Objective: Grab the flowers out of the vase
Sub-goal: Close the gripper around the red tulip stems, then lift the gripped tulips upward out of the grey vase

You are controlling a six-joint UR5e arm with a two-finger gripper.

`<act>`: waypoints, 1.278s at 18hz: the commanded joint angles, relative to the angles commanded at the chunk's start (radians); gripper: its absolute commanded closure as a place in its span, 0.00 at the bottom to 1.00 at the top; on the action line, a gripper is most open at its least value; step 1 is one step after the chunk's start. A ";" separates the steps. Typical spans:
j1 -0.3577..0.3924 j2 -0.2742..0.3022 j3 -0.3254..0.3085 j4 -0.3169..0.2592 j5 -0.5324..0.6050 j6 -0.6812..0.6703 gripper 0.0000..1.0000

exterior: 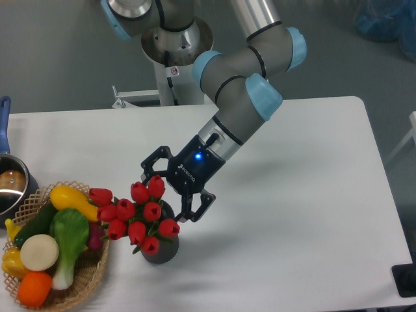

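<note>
1. A pot [12, 185] with a blue handle was seen at the far left edge of the table [312, 214], partly cut off by the frame.
2. A wicker basket [91, 273] was set just in front of the pot, at the table's lower left corner. It was filled with toy vegetables: a yellow squash [73, 200], a dark green cucumber [36, 224], a leafy green [68, 237], a pale round piece [39, 252], an orange [34, 288] and a small dark-red radish [96, 237].
3. The flowers [136, 218], a bunch of red tulip buds with green leaves, were seen standing in the vase [161, 250]. The bunch spread wider than the vase, and its leftmost buds reached over the basket's rim.
4. The vase, dark grey and upright, was placed just beside the basket on its right side; only its lower body was visible beneath the blooms.
5. The gripper [170, 190] was positioned at the upper right side of the bunch, with its jaws spread wide. One finger [153, 170] was seen above the top buds, the other [198, 207] beside the right-hand buds; no stem was clasped.
6. The arm [244, 91] was extended down from the base [170, 45] at the table's far edge.
</note>
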 joint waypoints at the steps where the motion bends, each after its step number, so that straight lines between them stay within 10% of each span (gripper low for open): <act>1: 0.000 0.000 0.000 0.000 0.000 -0.002 0.42; 6: 0.002 0.002 0.000 0.000 0.000 -0.002 0.98; 23: 0.031 0.084 0.006 0.000 -0.077 -0.078 1.00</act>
